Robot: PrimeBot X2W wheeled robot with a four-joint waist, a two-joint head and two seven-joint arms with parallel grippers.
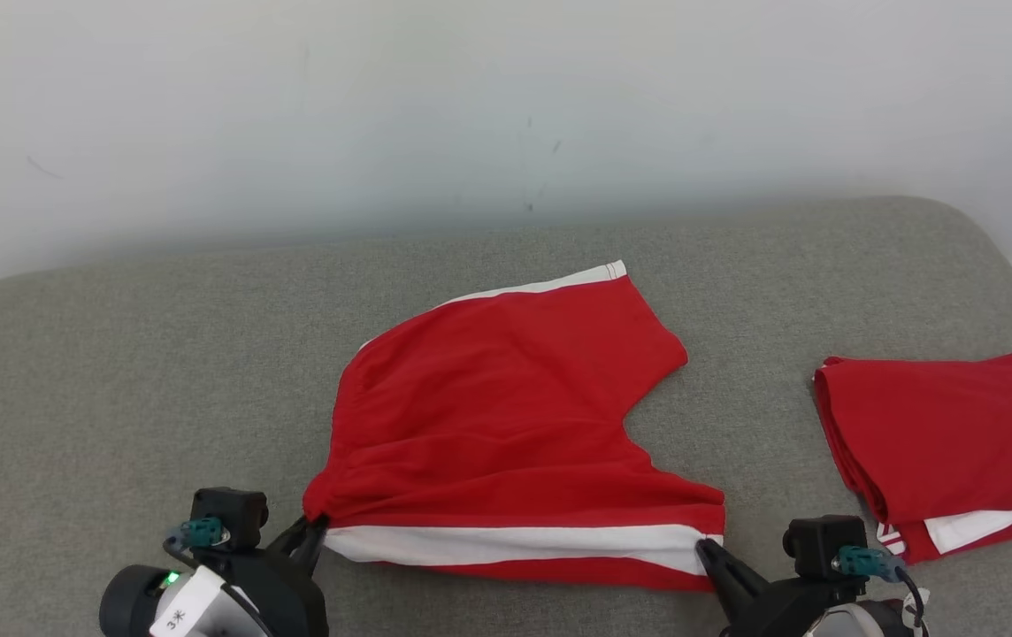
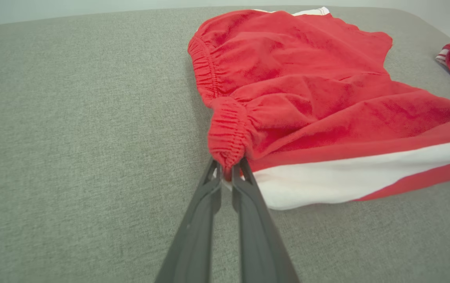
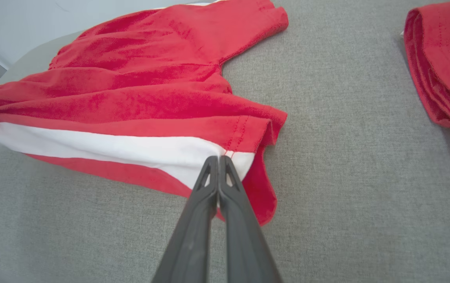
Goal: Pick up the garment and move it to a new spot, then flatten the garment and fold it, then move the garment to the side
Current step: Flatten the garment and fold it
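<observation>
The red shorts (image 1: pixel 506 416) lie mid-bench (image 1: pixel 117 380), soft, light and limp, likely to sag between grips. The left hand (image 1: pixel 316 529) pinches the elastic waistband corner at 7 o'clock and the right hand (image 1: pixel 705 550) clamps the striped hem corner at 5 o'clock; these thicker seamed edges look like the surest holds

Folded red cloth (image 1: pixel 939 425) cut by right edge; shorts (image 2: pixel 307 90) corner hidden between left fingers (image 2: pixel 206 196).
</observation>
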